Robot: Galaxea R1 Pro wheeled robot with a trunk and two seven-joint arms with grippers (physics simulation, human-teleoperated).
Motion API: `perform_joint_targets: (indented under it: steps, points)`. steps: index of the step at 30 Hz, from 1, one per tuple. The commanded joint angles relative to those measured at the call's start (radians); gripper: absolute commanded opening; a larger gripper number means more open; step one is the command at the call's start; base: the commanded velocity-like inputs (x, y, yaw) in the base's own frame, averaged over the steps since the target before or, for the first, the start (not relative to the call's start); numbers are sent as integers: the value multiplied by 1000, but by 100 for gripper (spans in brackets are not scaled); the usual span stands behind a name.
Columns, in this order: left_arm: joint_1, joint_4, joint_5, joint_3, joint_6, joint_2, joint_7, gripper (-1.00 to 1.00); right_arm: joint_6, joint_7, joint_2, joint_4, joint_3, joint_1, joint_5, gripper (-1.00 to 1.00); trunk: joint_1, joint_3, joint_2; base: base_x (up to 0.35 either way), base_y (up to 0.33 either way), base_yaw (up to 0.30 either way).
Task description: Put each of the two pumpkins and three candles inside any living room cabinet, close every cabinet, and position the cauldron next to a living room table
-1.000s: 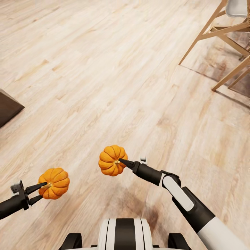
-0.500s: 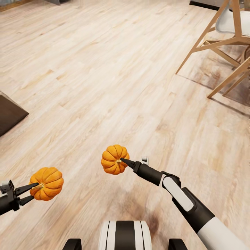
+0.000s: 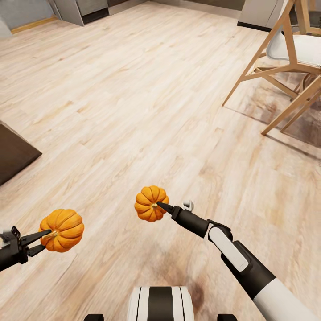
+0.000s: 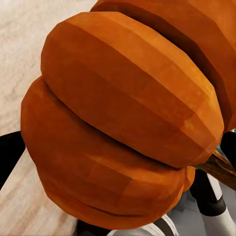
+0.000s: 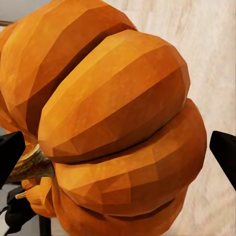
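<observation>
**Two pumpkins in hand, over the plank floor**

My left gripper [image 3: 44, 240], at the lower left of the head view, is clamped on a pumpkin [image 3: 62, 230] at its stem end, the fingers [image 3: 36, 236] narrowed onto it. In the left wrist view that pumpkin [image 4: 123, 123] bulks close to the lens, ribs orange, its brown stem at the frame's right edge.

My right gripper [image 3: 161, 207], just below the middle of the head view, holds the second pumpkin [image 3: 150, 203] the same way, pinched at the stem. In the right wrist view this pumpkin [image 5: 108, 123] sits between my dark fingertips [image 5: 10, 152] at either edge.

Both pumpkins hang above the light wood floor [image 3: 133, 111], well apart from each other. A wooden chair [image 3: 285, 67] with a white seat stands at the upper right, a dark brown block [image 3: 13, 151] juts in at the left edge, and grey units [image 3: 84, 9] line the top left.
</observation>
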Motion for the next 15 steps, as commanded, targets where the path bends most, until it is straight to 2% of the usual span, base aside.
perform_joint_targets:
  steps: [1,15]
  points:
    - [0,-2,-1,1,4,0,-2,-100,2,-1,-1,0,1,-1,-6,-100,-1,3,0,0,0,127]
    - [-1,-4,1,3,4,-2,-3,-100,1,-5,0,0,2,-1,-5,-100,-7,55,3,-1,0,271]
